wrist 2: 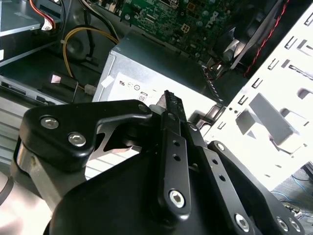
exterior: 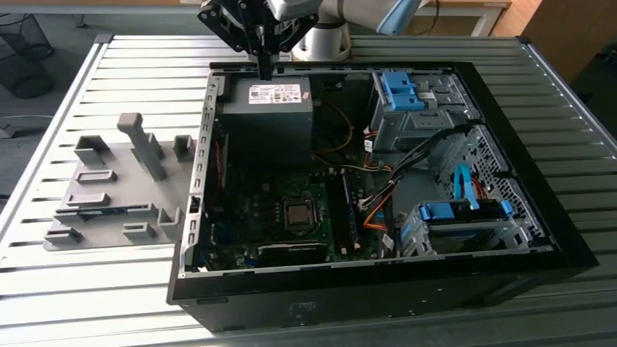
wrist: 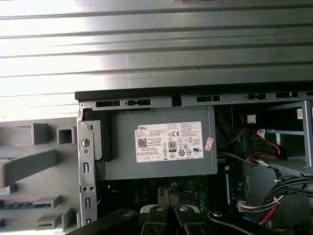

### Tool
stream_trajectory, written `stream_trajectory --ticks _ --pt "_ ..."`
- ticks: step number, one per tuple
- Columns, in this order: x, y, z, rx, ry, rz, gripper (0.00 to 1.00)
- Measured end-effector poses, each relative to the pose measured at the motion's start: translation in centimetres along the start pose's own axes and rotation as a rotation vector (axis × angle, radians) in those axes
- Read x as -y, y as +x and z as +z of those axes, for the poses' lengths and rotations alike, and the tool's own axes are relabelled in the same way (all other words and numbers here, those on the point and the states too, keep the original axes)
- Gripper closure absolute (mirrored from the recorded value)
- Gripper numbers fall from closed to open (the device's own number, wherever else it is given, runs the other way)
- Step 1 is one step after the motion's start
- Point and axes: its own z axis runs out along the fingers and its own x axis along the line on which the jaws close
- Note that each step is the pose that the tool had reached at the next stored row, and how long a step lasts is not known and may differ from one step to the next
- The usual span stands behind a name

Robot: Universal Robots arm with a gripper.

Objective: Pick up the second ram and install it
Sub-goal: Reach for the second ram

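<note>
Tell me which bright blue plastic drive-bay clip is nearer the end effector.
The bright blue plastic clip near the grey metal power supply, where the end effector hangs. The other blue clip sits at the opposite end of the black computer case.

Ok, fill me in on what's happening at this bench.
A single robot arm is working over an open computer case on a slatted table. Its gripper hangs shut and empty above the power supply at the case's edge. The second ram, a blue-green stick, lies in the grey fixture beside the case, not yet picked up.
</note>
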Motion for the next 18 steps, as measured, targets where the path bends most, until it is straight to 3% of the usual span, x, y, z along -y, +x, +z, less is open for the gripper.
stream_trajectory --ticks 18 --pt "0.05 0.60 0.03 0.0000 0.0000 0.000 0.89"
